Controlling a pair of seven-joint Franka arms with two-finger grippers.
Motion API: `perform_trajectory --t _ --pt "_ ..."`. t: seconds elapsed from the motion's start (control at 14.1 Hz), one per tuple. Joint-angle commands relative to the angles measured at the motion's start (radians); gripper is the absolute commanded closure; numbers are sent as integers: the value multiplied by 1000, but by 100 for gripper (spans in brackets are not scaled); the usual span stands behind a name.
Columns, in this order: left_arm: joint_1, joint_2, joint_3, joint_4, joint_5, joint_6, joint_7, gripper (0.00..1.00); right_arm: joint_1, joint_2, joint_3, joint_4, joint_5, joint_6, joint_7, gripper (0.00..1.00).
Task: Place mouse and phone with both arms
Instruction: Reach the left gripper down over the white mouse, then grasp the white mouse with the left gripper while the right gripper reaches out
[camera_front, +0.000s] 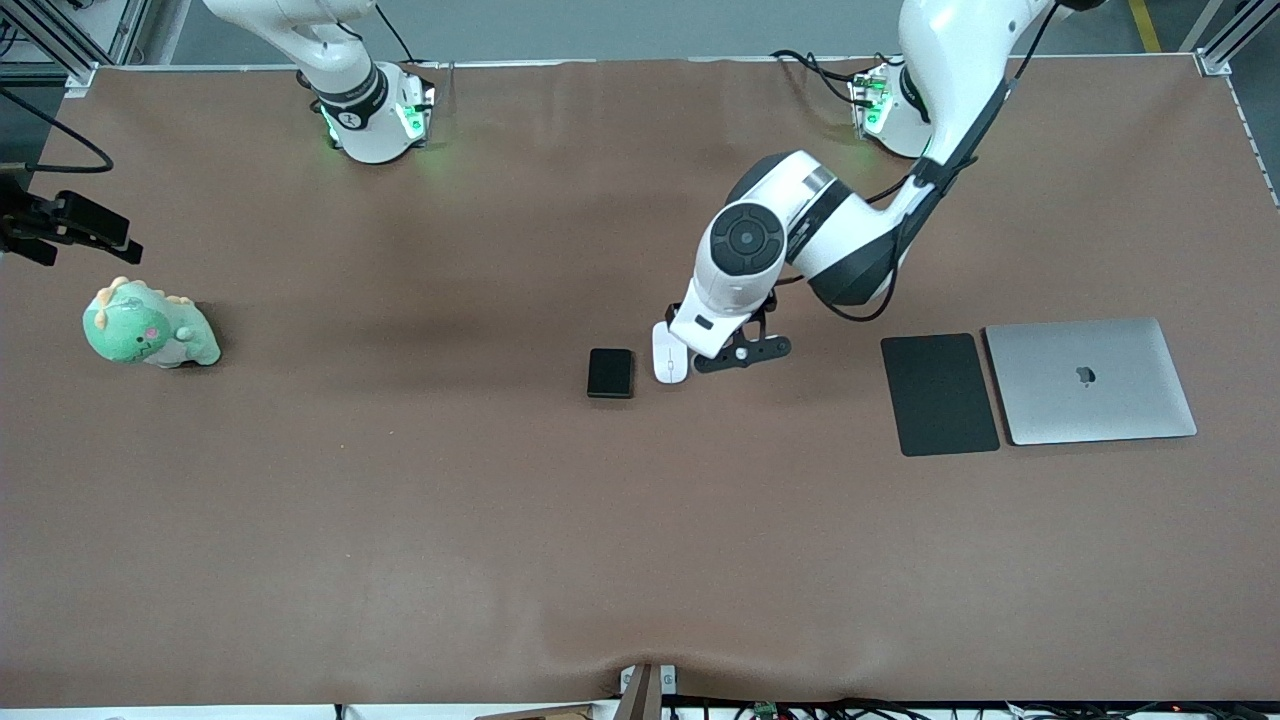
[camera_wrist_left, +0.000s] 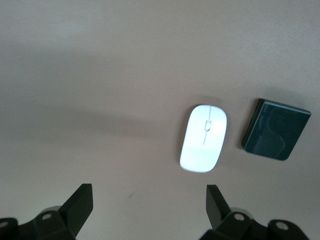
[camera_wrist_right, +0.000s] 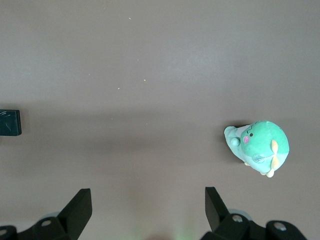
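A: Brown matte surface (camera_front: 400, 520), faintly creased. At its middle lie the mouse (camera_front: 669, 357), a smooth white oval with a thin centre line, and just beside it, apart, toward the right arm's end, the phone (camera_front: 610, 373), a glossy black rounded slab.

B: And the tools?

A: Left tool (camera_wrist_left: 148, 206) hangs over bare surface beside the mouse, fingers spread wide, holding nothing. Right tool (camera_wrist_right: 147, 206), likewise wide and empty, waits over the surface near the green plush dinosaur (camera_front: 148, 329).

B: What does only the front view show?

A: A flat matte black mat (camera_front: 938, 393) just beside a closed silver laptop (camera_front: 1089, 380), toward the left arm's end. Both wrist views show reflections on the phone's face.
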Motion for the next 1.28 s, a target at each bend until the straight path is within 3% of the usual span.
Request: perform_trajectory --t 0.0,0.64,1.21 --pt "-42 77 1 22 48 79 -21 0 -7 5 2 8 13 -8 -14 0" --pt "-74 211 7 19 219 249 -35 4 -13 6 2 8 9 -6 -14 0" --pt "-89 254 7 23 229 294 -37 17 33 71 4 31 10 5 -5 0"
